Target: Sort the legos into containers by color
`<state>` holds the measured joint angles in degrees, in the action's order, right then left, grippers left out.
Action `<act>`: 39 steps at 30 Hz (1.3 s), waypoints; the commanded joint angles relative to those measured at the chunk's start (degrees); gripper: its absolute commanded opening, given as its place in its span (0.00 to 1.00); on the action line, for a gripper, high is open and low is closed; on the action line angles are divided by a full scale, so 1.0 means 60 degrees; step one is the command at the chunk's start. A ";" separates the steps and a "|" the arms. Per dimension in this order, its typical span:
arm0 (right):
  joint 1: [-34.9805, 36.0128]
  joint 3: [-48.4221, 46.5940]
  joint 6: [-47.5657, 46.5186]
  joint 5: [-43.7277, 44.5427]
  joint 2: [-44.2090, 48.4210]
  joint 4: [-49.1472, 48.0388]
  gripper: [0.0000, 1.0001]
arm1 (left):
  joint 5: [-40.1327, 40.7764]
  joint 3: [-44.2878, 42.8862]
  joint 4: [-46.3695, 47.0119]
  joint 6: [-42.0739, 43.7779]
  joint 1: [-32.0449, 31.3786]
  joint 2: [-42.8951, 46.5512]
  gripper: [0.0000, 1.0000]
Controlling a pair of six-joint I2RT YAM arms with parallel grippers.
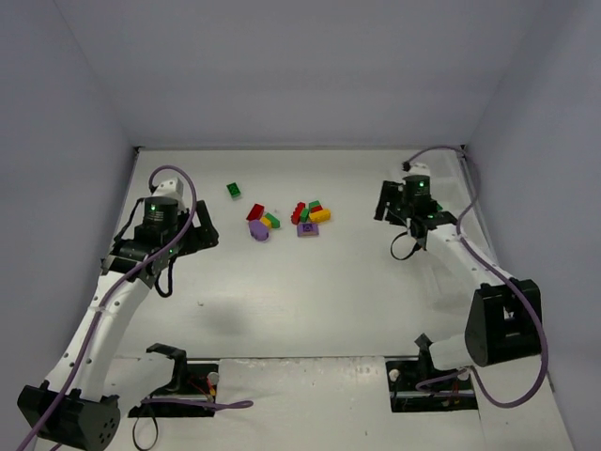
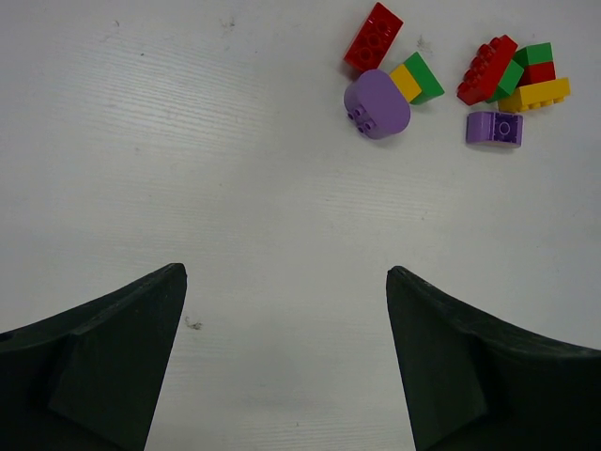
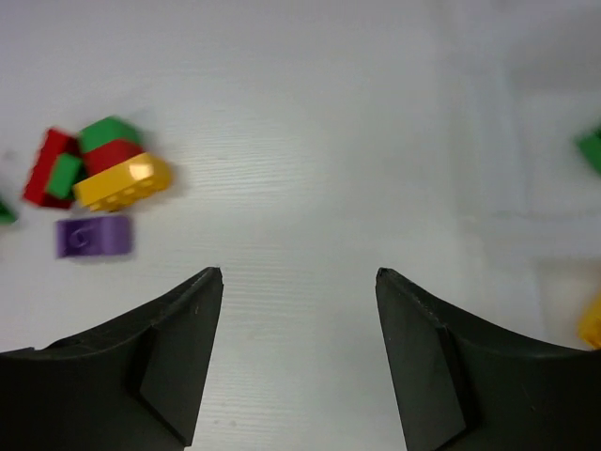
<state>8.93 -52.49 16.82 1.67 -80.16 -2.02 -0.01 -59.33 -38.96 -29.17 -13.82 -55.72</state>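
Surface [image 1: 329, 301]: white, carrying every item.
Landmark: purple rounded brick [image 2: 377, 104], studs showing.
Legos: red brick [image 2: 373, 38] and yellow-green brick [image 2: 417, 79] just beside the purple rounded brick. Red-green-yellow cluster [image 2: 515, 75] and purple arched brick [image 2: 494, 129] near it, to its right. Lone green brick [image 1: 233, 190] beyond it, leftward.
Containers [image 3: 526, 218]: translucent, well right of the purple rounded brick, with blurred green and yellow pieces inside.
Left end effector [image 2: 285, 274]: spread, empty, to the left of the purple rounded brick.
Right end effector [image 3: 298, 274]: fingers apart, nothing between them, well right of the purple rounded brick.
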 commanded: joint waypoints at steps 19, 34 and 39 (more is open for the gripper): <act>0.3624 -0.4332 -0.4649 -0.3941 -0.5198 0.0220 0.86 | 0.0441 -0.0204 -0.0289 0.0320 -0.0084 0.0278 0.81; 0.3829 -0.5050 -0.5044 -0.3531 -0.6459 0.0293 0.86 | 0.0588 -0.0058 -0.0333 0.0218 -0.0084 0.0323 0.81; 0.3946 -0.4875 -0.4986 -0.3458 -0.6591 0.0293 0.77 | 0.0573 0.0030 -0.0274 0.0159 -0.0084 0.0323 0.81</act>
<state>31.79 -80.68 -12.84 -19.64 -119.66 0.21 2.83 -59.09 -41.98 -28.51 -13.93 -53.89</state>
